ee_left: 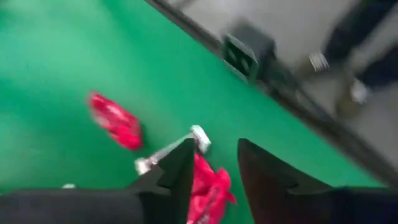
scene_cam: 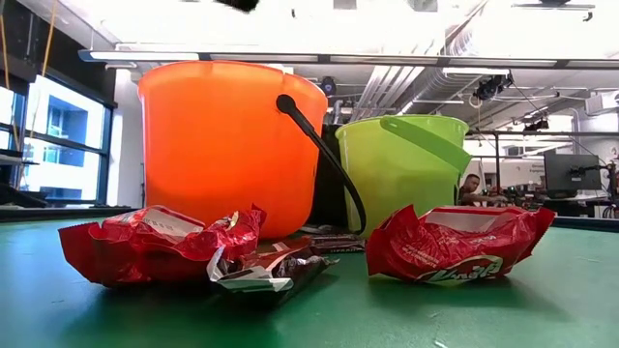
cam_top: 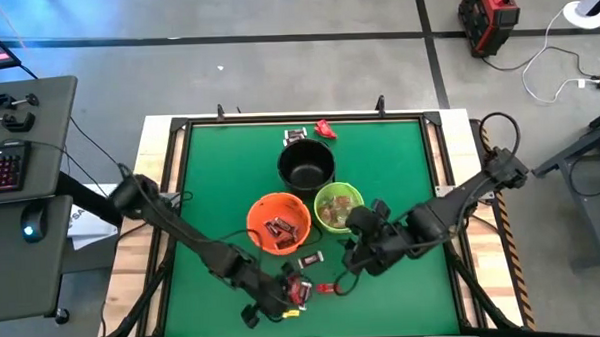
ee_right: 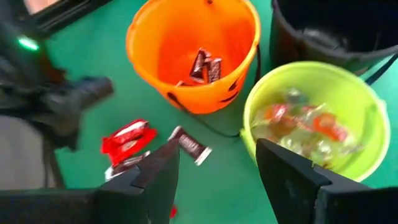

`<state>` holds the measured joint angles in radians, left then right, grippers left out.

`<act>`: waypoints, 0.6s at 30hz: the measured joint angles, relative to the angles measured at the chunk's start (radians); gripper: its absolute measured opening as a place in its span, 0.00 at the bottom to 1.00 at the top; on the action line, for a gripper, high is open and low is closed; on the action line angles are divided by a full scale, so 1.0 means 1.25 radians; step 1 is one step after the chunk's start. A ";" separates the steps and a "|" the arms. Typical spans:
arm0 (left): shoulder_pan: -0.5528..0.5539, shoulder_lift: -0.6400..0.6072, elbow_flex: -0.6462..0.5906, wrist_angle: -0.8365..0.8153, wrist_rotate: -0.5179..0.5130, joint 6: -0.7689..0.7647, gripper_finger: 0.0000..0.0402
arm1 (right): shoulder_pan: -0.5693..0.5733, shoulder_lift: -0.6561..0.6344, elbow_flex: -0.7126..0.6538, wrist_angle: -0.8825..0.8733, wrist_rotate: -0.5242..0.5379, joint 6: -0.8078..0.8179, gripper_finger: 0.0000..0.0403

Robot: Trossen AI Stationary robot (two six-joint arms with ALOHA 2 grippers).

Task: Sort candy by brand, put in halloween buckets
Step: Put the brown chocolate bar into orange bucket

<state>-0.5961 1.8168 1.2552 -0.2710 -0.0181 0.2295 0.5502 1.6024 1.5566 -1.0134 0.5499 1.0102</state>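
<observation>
- the left claw sits at about 6 o'clock on the green bench, low over a small cluster of candy; in the left wrist view its two dark fingers stand apart with a red wrapper showing in the gap between them, and i cannot tell whether they touch it.
- next to that red wrapper lies a brown and silver piece, and a second red wrapper lies apart from them on the bare mat.
- the orange bucket stands just toward 9 o'clock from the bench's middle, with a few dark brown candies on its floor.
- the black bucket stands at 12 o'clock from the orange one, touching or nearly touching it; what it holds cannot be made out.
- at the bench's 12 o'clock edge, beyond the black bucket, lie one dark piece and one red piece.
- between the orange bucket and the 6 o'clock edge lies a single dark brown and silver bar; the right wrist view shows it just beside a red wrapper.
- the lime green bucket stands at 3 o'clock of the orange one, touching it, with pale greenish and reddish sweets inside.
- the right claw hovers at 5 o'clock of the green bucket, fingers spread wide and empty.
</observation>
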 joint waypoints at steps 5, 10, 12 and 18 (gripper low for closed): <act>0.007 0.087 -0.001 0.024 0.035 0.111 0.42 | 0.030 0.005 0.000 -0.009 0.022 0.064 0.51; 0.020 0.152 -0.001 0.126 0.036 0.176 0.46 | 0.036 0.026 0.000 -0.022 0.035 0.095 0.51; 0.027 0.162 -0.001 0.148 0.034 0.187 0.46 | 0.037 0.036 0.000 -0.022 0.035 0.100 0.51; 0.061 0.180 0.000 0.183 0.050 0.228 0.46 | 0.036 0.074 0.000 -0.026 0.034 0.135 0.51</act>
<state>-0.5196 2.0414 1.2551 -0.0426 0.0441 0.5150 0.5957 1.6946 1.5566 -1.0460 0.5923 1.1791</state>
